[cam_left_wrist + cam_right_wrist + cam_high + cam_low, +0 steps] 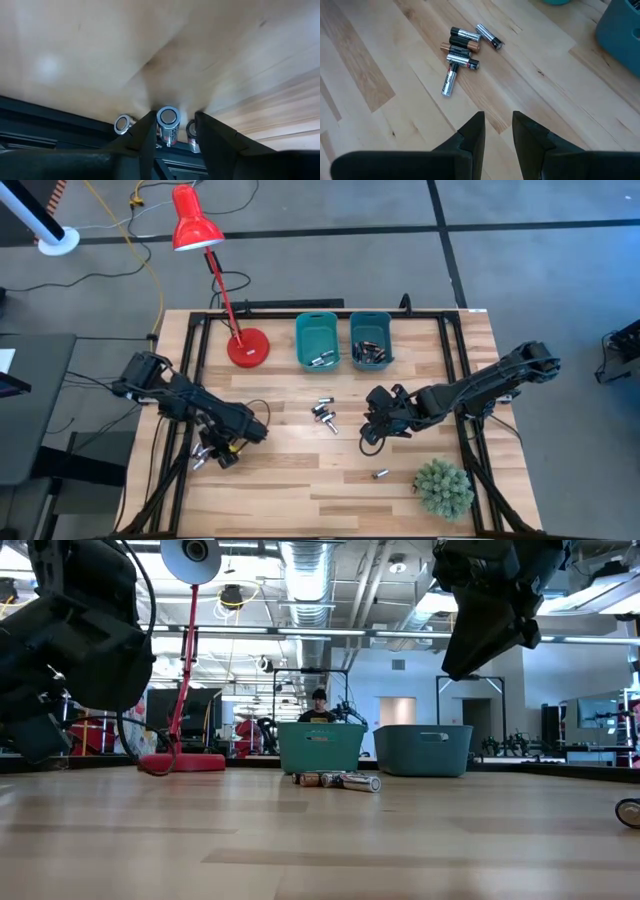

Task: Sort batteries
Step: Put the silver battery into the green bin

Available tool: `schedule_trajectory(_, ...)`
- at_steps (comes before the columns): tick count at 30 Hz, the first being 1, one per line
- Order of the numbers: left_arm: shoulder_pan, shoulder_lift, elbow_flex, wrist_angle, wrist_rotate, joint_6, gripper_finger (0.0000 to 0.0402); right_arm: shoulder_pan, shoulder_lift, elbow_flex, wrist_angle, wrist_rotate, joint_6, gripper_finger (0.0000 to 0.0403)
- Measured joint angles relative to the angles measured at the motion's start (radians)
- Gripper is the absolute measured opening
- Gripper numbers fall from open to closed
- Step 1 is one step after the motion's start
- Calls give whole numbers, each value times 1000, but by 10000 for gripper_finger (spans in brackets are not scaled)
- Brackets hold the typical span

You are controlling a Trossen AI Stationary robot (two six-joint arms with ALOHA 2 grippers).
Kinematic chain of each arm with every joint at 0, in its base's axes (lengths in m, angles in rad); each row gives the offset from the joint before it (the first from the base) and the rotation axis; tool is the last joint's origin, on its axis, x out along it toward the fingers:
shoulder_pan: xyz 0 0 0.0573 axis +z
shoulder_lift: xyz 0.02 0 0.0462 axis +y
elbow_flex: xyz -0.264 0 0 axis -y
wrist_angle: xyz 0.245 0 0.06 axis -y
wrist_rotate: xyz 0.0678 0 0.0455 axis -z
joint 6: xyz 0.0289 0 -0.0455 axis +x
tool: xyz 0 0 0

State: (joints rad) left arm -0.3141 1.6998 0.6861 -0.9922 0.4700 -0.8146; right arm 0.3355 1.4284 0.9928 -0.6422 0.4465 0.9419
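Note:
My left gripper (215, 452) is near the table's left edge, open. In the left wrist view its fingers (145, 137) stand on either side of a silvery battery (168, 122) seen end-on, with two more batteries (123, 124) beside it. My right gripper (372, 423) hovers open and empty just right of a small cluster of batteries (325, 413) lying mid-table, which shows ahead of it as several silver and dark cells (460, 50). A single battery (380, 474) lies nearer the near edge. My left gripper has one battery (168, 122) between its fingers, which lie along it; a gap shows on one side, and I cannot tell whether either finger touches it.
Two teal bins (316, 340) (370, 340) holding batteries stand at the far side. A red desk lamp's base (247, 347) sits left of them. A small green plant (443, 485) stands at the near right. Black frame rails (195, 380) run along the table's sides.

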Motion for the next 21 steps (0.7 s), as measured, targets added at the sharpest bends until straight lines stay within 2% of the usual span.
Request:
schedule_trajectory(8,0,1,-1,6,-37,33,42,0,0,0,0,0,-5,116)
schedule_trajectory(17,42,0,24,-11,-105,45,40,0,0,0,0,0,-8,116)
schedule_trajectory(21,85,-4,96,-54,-257,78,40,-1,0,0,0,0,-8,116)
